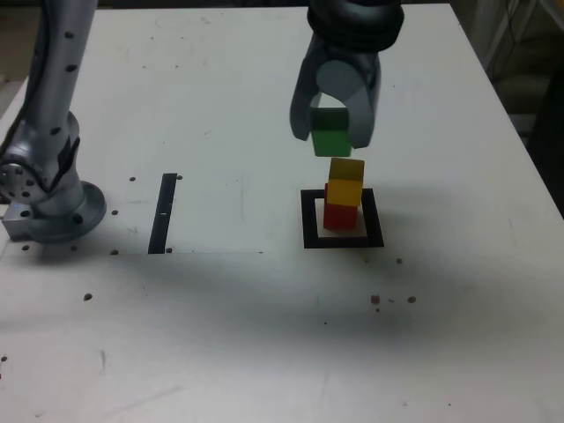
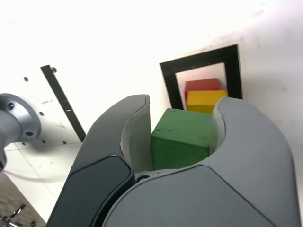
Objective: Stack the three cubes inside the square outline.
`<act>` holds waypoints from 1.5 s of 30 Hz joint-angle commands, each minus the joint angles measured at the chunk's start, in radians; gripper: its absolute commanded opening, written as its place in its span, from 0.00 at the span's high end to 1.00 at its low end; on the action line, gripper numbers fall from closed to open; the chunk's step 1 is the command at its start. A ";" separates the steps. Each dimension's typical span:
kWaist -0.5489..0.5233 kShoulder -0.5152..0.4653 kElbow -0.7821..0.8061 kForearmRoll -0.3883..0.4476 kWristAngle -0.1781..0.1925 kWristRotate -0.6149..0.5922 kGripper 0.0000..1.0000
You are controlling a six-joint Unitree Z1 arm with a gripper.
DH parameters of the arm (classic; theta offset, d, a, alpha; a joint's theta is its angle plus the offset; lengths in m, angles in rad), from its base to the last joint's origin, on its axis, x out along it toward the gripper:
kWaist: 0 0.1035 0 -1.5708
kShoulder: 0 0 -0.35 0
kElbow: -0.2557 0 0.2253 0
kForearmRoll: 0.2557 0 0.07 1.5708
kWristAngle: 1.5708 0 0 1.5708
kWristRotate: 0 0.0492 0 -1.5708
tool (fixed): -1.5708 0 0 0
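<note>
The end effector (image 1: 333,132) is pinching the green cube (image 1: 331,139) between its two grey jaws, and the cube is hanging in the air over the white counter (image 1: 220,335). Just under it the yellow cube (image 1: 346,181) is sitting on top of the red cube (image 1: 341,212), and both are standing inside the square outline (image 1: 343,241). The green cube is not touching the yellow one; a small gap is showing between them.

In the exterior view the green cube is sitting a bit toward that view's left of the yellow cube, not quite over its middle. I am guessing it needs to slide a little toward the right of that view before going down, or it might land on the edge and tip the pile.

The green cube is looking plain and dull, with flat sides and sharp corners. The yellow cube is turned a little on the red one, so the pile is looking slightly crooked.
</note>
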State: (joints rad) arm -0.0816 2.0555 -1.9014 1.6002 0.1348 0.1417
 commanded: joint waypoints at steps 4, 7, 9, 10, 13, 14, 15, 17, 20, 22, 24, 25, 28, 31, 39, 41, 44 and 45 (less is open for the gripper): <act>-0.007 0.025 -0.018 0.014 -0.003 -0.004 0.67; -0.007 0.036 -0.023 0.013 -0.004 -0.004 0.67; -0.007 0.043 -0.028 0.012 -0.005 -0.004 0.67; -0.007 0.046 -0.031 0.011 -0.005 -0.004 0.67; -0.007 0.054 -0.036 0.008 -0.005 -0.004 0.67; -0.007 0.055 -0.037 0.007 -0.005 -0.003 0.66; -0.007 0.057 -0.038 0.005 -0.004 -0.003 0.63; -0.007 0.060 -0.038 0.002 -0.003 0.001 0.49; -0.007 0.064 -0.038 -0.003 -0.003 0.006 0.22; -0.007 0.066 -0.037 -0.004 -0.003 0.008 0.09; -0.007 0.066 -0.036 -0.004 -0.003 0.009 0.06; -0.007 0.066 -0.035 -0.004 -0.004 0.009 0.06; -0.007 0.067 -0.032 -0.004 -0.004 0.009 0.05; -0.007 0.066 -0.029 -0.004 -0.005 0.009 0.05; -0.007 0.026 -0.011 -0.004 0.010 0.005 0.02; -0.007 -0.004 0.005 -0.003 0.020 0.000 0.01; -0.007 -0.056 0.039 -0.003 0.031 -0.007 0.01; -0.007 -0.075 0.052 -0.003 0.035 -0.009 0.00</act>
State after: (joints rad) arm -0.0877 2.0110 -1.8659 1.5890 0.1638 0.1372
